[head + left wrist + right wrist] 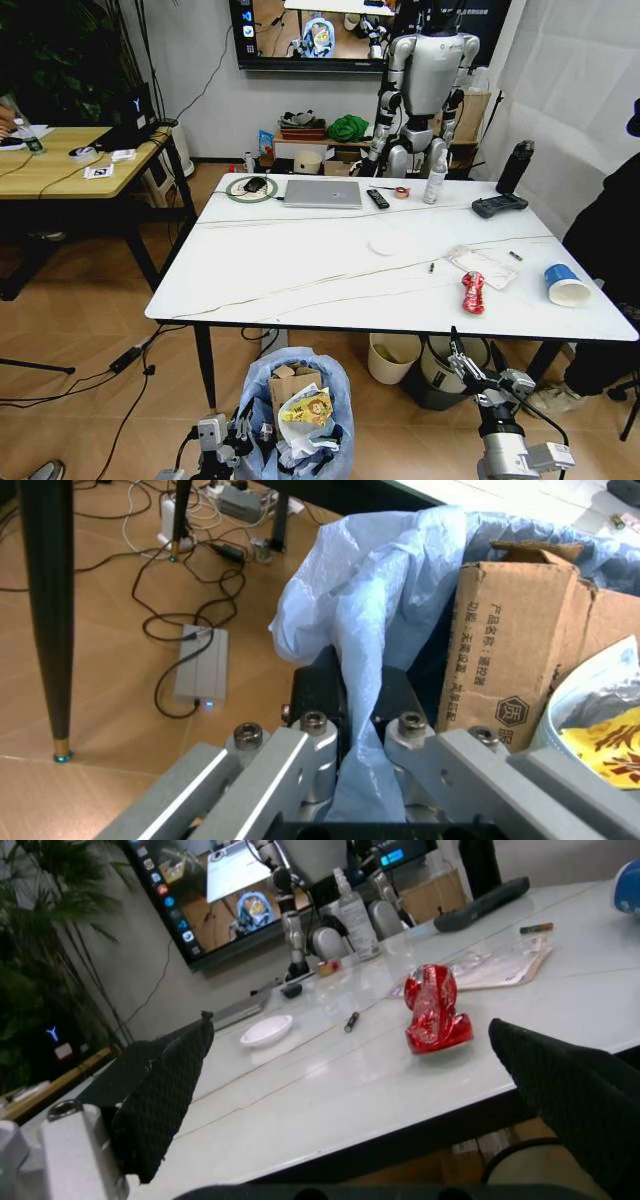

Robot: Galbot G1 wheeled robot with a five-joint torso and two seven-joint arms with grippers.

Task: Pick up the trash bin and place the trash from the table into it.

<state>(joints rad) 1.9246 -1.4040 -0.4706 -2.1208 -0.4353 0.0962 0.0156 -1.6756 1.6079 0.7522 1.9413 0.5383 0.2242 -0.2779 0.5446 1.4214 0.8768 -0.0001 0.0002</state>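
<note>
The trash bin (pixel 300 400), lined with a light-blue bag (pixel 370 592), stands on the floor before the table (pixel 300 270). Brown cardboard (pixel 520 652) and a yellow wrapper (pixel 605 750) lie inside it. My left gripper (pixel 235 432) (pixel 355 697) is shut on the bag's rim. My right gripper (pixel 460 362) (pixel 370 1087) is open, level with the table's front edge and facing a crushed red can (pixel 473 292) (pixel 435 1009). A clear plastic pack (pixel 483 265) (pixel 500 964), a blue-white paper cup (pixel 566 285) and a white round dish (pixel 385 245) (pixel 266 1030) also lie on the table.
A laptop (pixel 322 193), remote (pixel 378 198), bottles (pixel 434 180) and a controller (pixel 499 205) line the table's far side. A cream bin (pixel 393 357) and a black-rimmed bin (pixel 445 372) stand underneath. Cables and a power strip (pixel 200 667) lie by a table leg (pixel 45 615). A wooden desk (pixel 70 160) stands on the left.
</note>
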